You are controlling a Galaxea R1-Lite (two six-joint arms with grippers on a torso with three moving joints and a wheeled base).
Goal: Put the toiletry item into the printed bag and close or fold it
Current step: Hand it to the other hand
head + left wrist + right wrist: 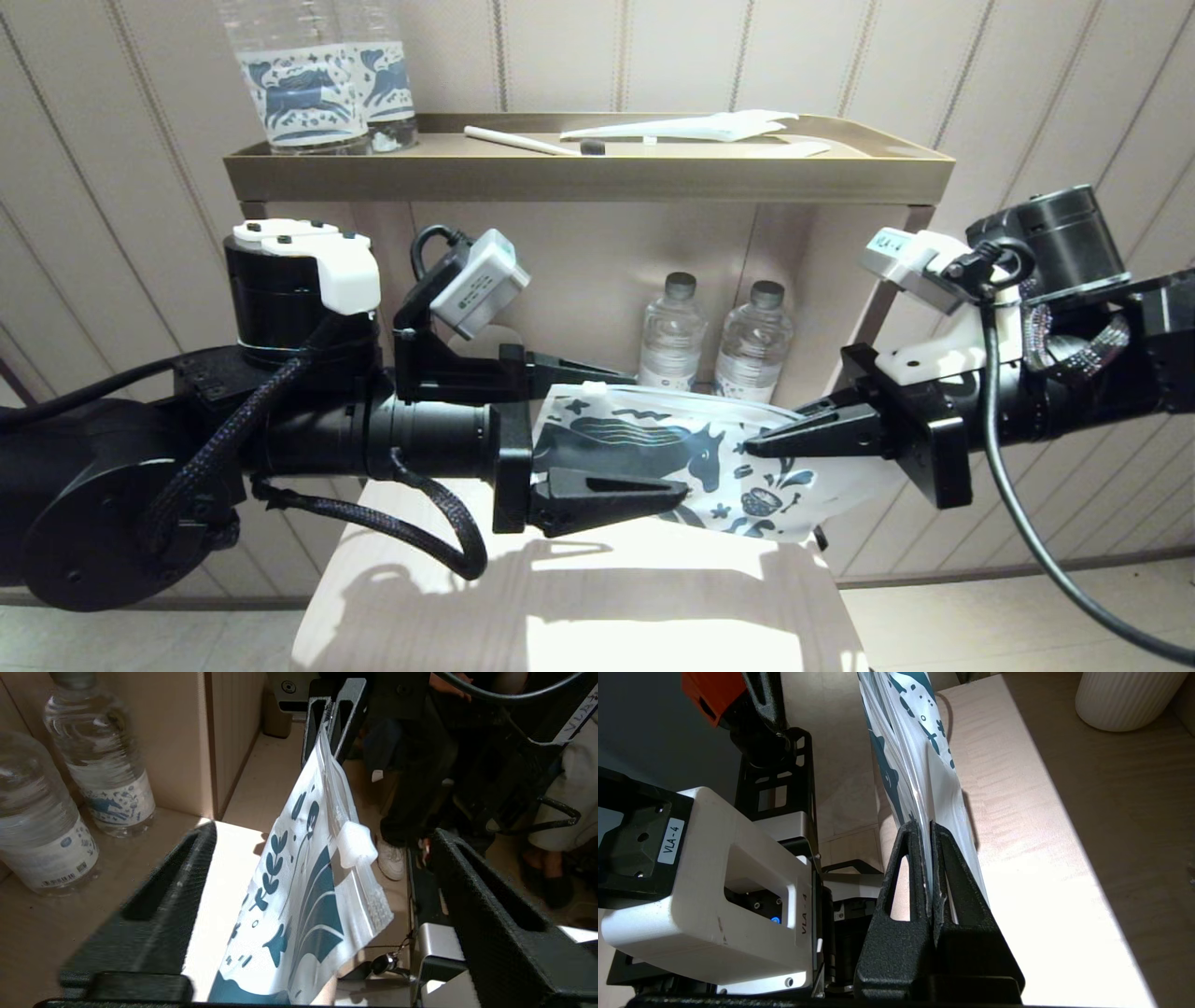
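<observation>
Head view: printed bag (653, 439), flat white pouch with dark blue horse and leaf motifs, held in the air between the two arms, above a pale wooden surface (579, 597) lit by a patch of sun. Right gripper (766, 441), reaching in from the right, has its fingers (920, 868) pressed together on one edge of the bag; the right wrist view shows the plastic pinched between the two black pads. Left gripper (607, 439), reaching in from the left, has its fingers (154, 905) spread wide apart, one on either side of the bag's left end; the left wrist view shows the bag hanging in the gap between them, touching neither, with a white slider tab (356, 843) on its zip edge. Toiletry item (532, 142), slim pale-handled toothbrush with small dark head, lies well apart from the bag on the far raised tray (588, 173), unheld. Just right of it on the tray, a plain white wrapper (695, 127). Tray's left end: two clear bottles with blue printed labels (322, 84). Below the tray, behind the bag: two small water bottles (714, 336), upright, side by side in an open recess.
</observation>
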